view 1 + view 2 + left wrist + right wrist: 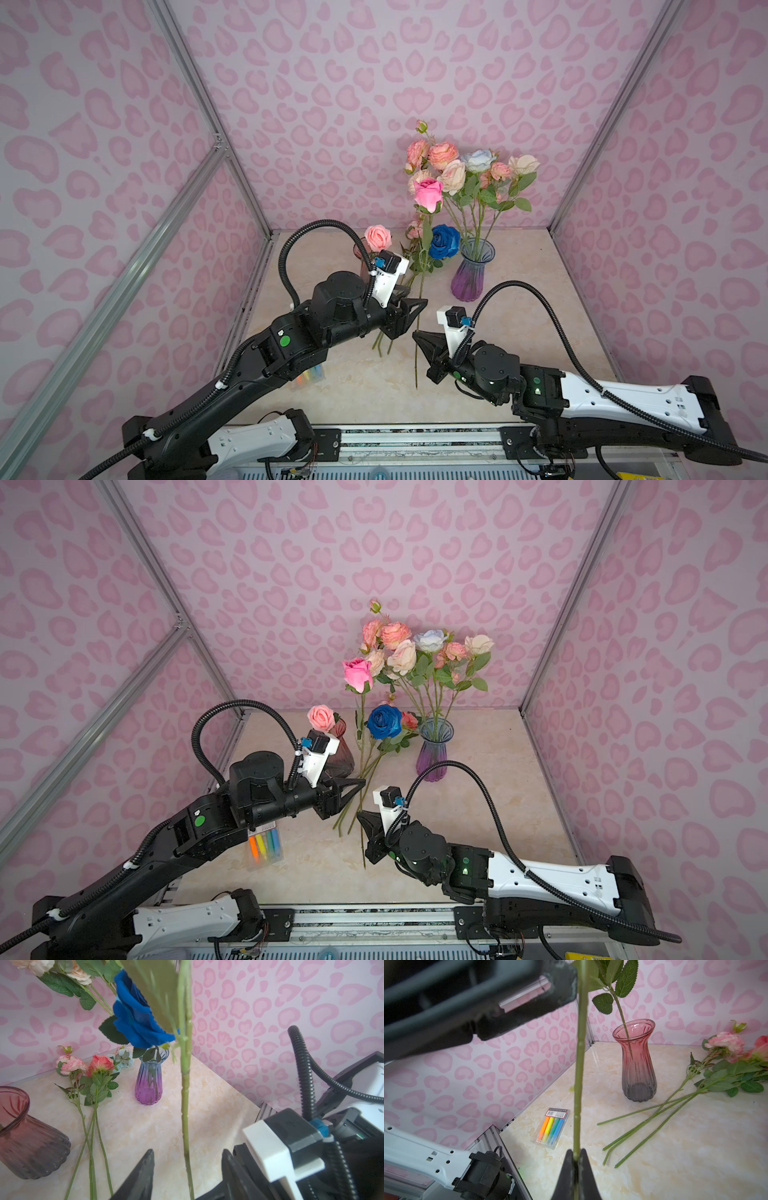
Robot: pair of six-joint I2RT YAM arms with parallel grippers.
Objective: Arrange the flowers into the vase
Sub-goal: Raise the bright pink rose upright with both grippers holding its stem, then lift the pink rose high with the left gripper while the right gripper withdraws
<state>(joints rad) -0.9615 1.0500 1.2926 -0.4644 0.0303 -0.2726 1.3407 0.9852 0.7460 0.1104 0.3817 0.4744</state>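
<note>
My right gripper [576, 1152] is shut on the lower stem [579, 1064] of a bright pink rose [428, 194], which stands upright above the table. My left gripper [188, 1152] is open, one jaw on each side of that stem [185, 1084] higher up, without touching it. Several flowers [465, 166] stand in the purple vase [471, 270]. A peach-pink rose [378, 237] stands in the red vase [636, 1068] behind my left wrist. A deep blue rose [384, 721] shows between the vases. Four loose flowers [91, 1076] lie on the table.
A clear pack of coloured markers [266, 845] lies on the marble table [519, 332] under my left arm. Pink patterned walls close in the back and both sides. The loose stems [654, 1118] stretch across the table between the two grippers and the red vase.
</note>
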